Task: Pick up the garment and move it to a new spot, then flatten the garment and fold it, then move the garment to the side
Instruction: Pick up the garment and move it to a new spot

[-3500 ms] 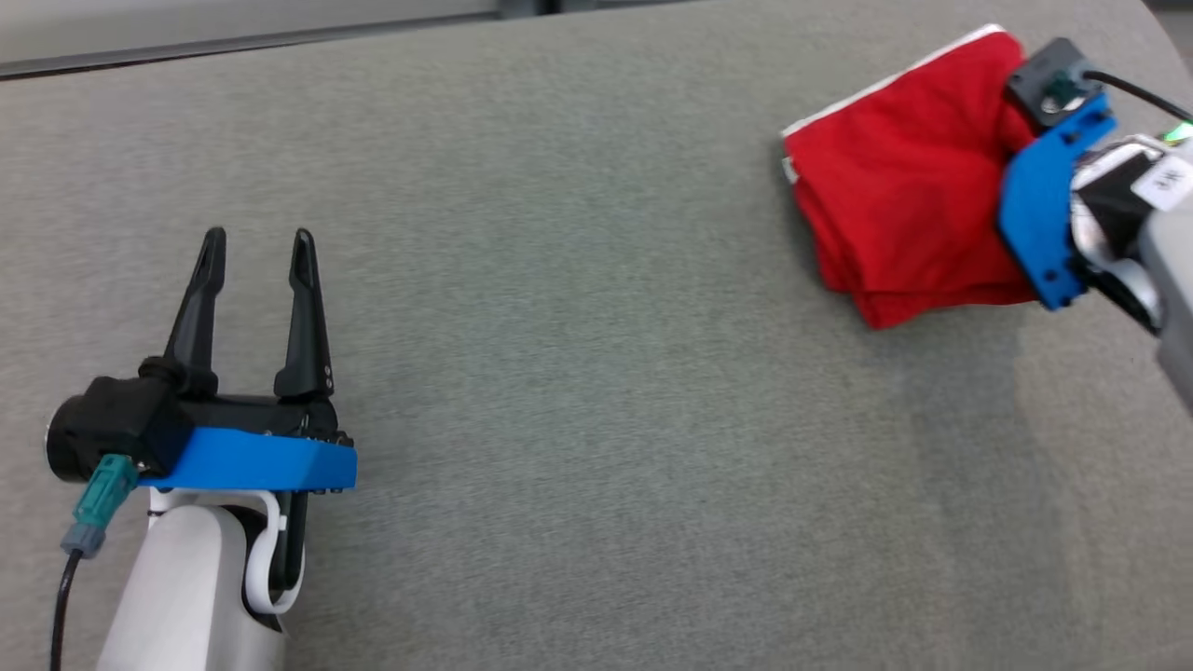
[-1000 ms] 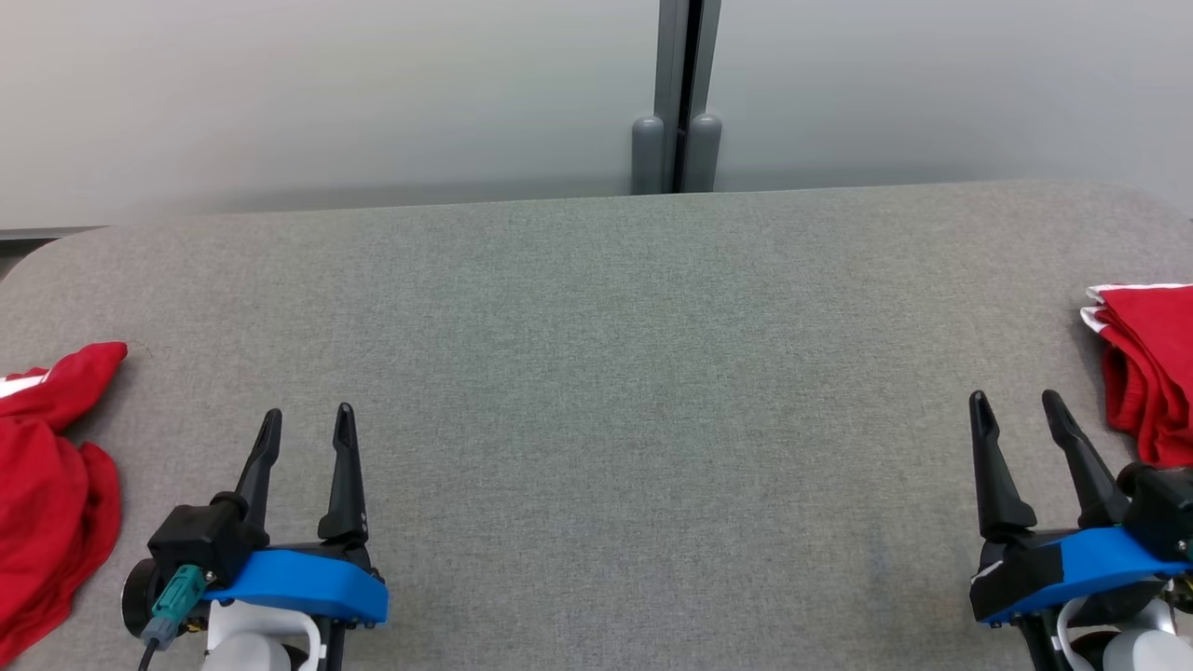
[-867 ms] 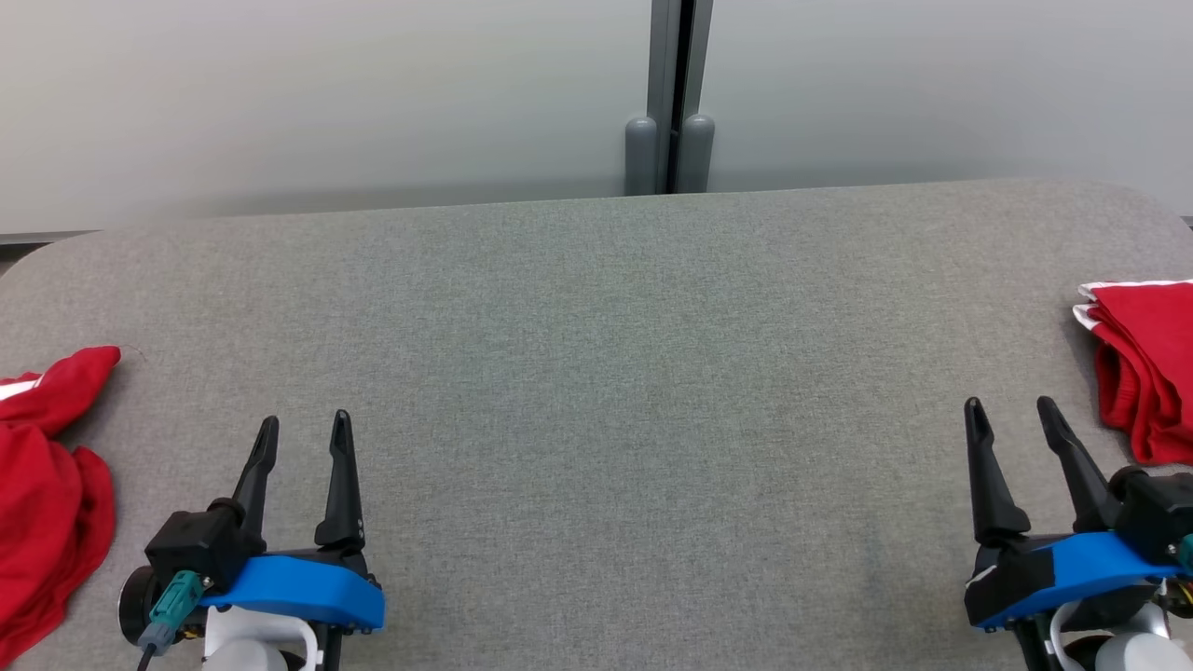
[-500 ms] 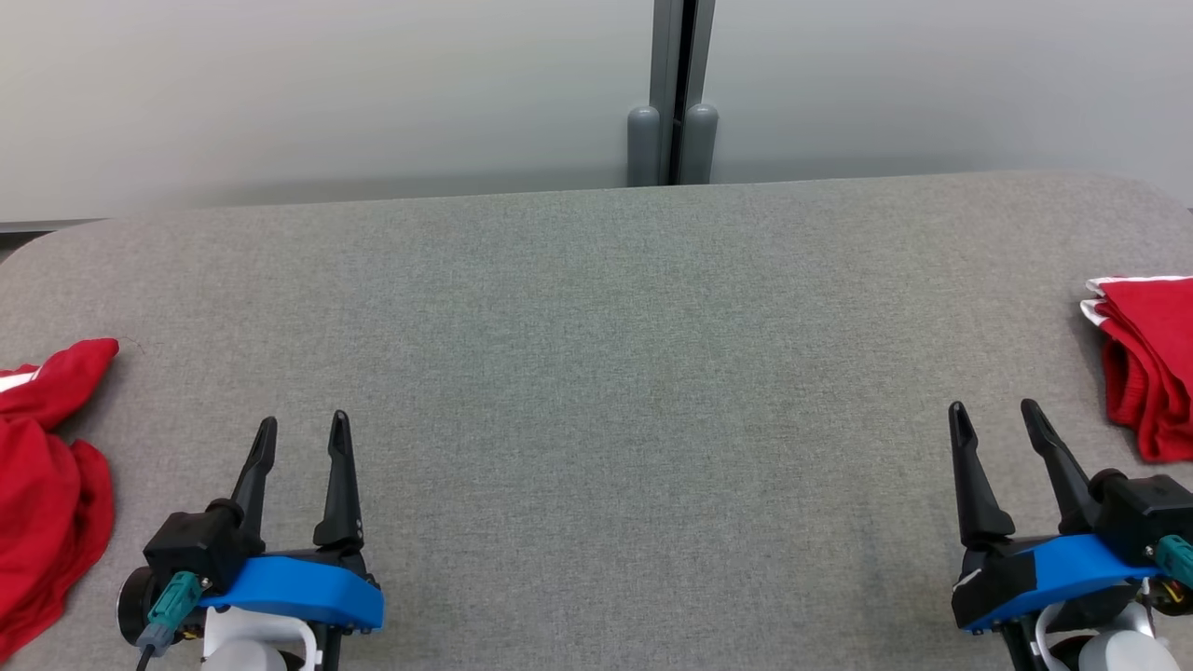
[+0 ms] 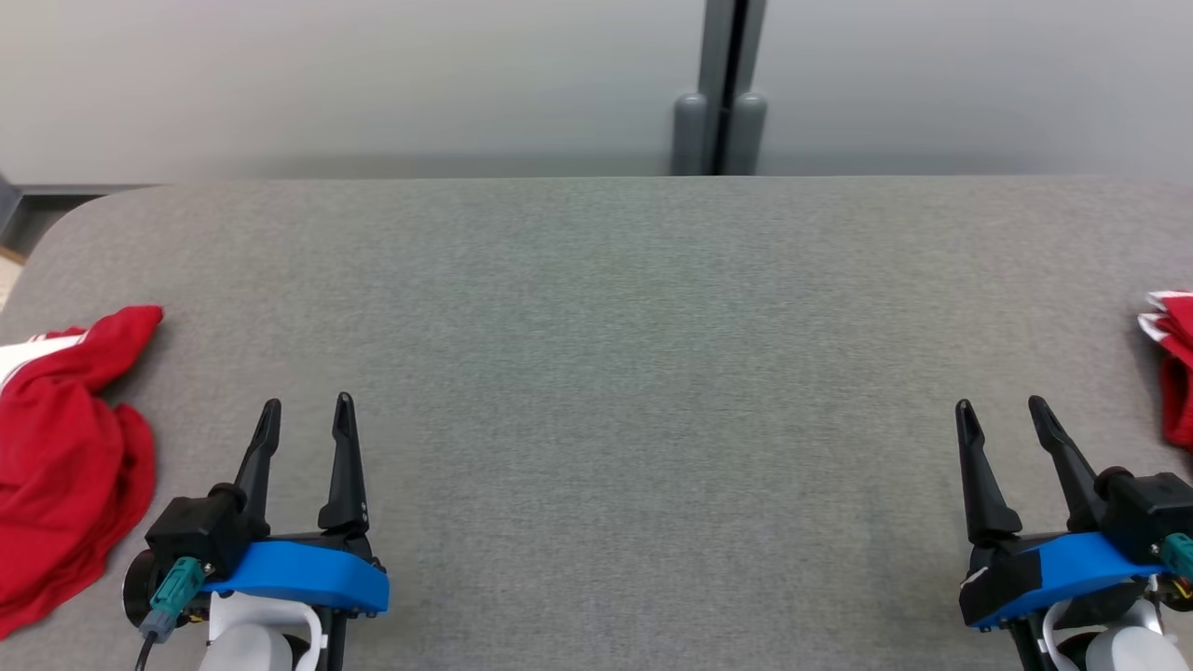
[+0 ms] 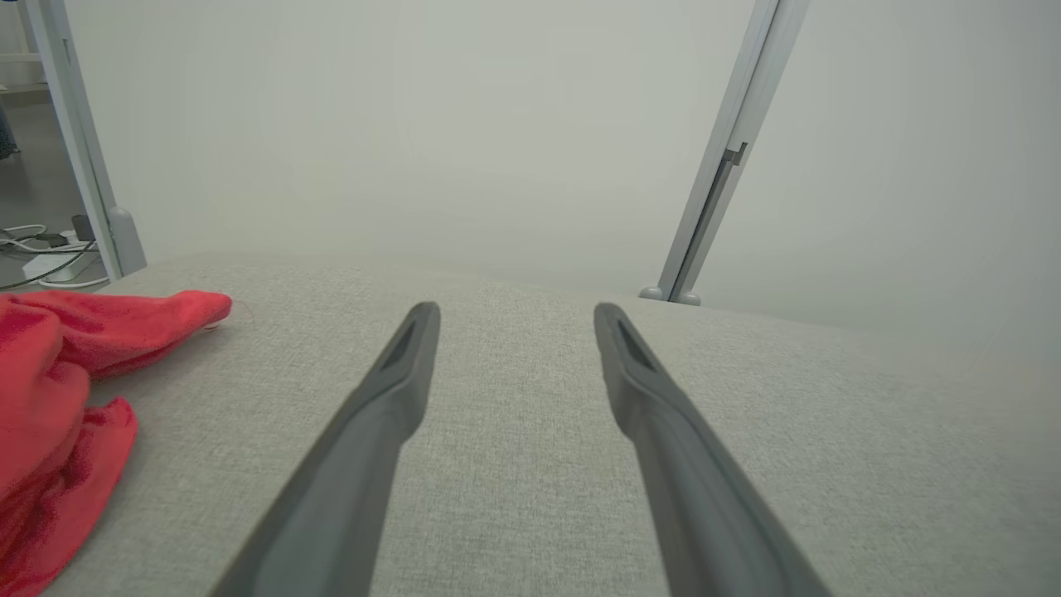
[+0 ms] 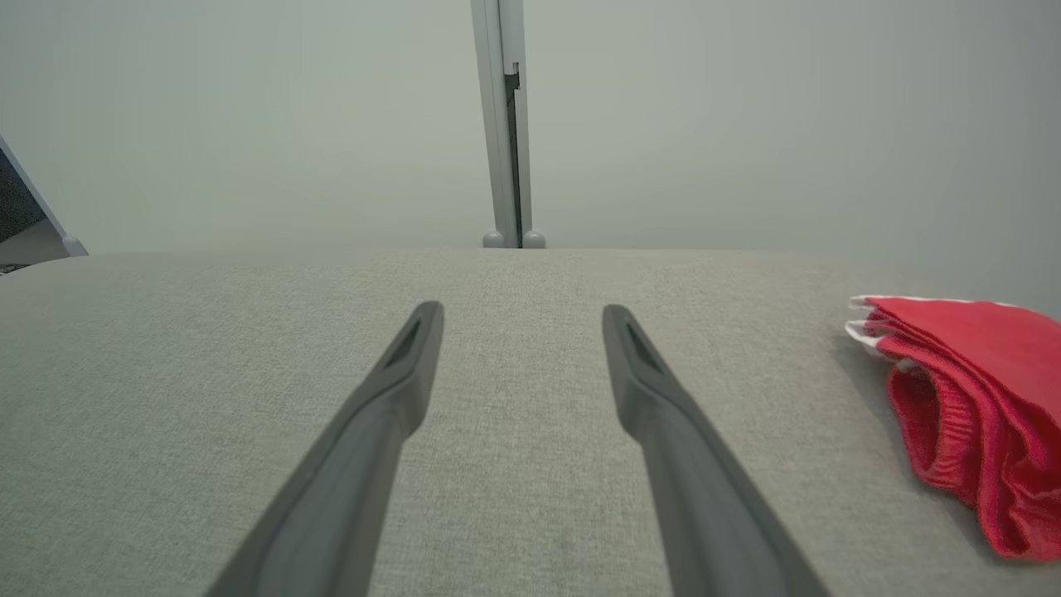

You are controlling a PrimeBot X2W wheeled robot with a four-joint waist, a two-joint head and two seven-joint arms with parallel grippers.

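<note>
1. The table [image 5: 596,373] spans the head view from edge to edge. A few seconds ago that view sat close over its right part. The whole picture has also slid in the last half second, with the post [image 5: 719,93] at the top now further right. That is the camera turning, not the cloth moving.

2. The heap [image 5: 65,466], a crumpled red garment, lies at the left edge of the frame. More of it shows than half a second ago, and it is near the left gripper but apart from it. I judge it the next piece to pick up.

3. The folded garment [image 5: 1176,373] is now only a red and white sliver at the right edge. A few seconds ago the right arm was over it in the upper right. It now lies alone, so I judge that piece folded and set aside.

4. The left gripper [image 5: 308,403] is at the lower left, its fingers spread and bare, much as a second ago.

5. The right gripper [image 5: 1000,403] has come back to the lower right, its fingers spread and bare, apart from the folded garment.
</note>
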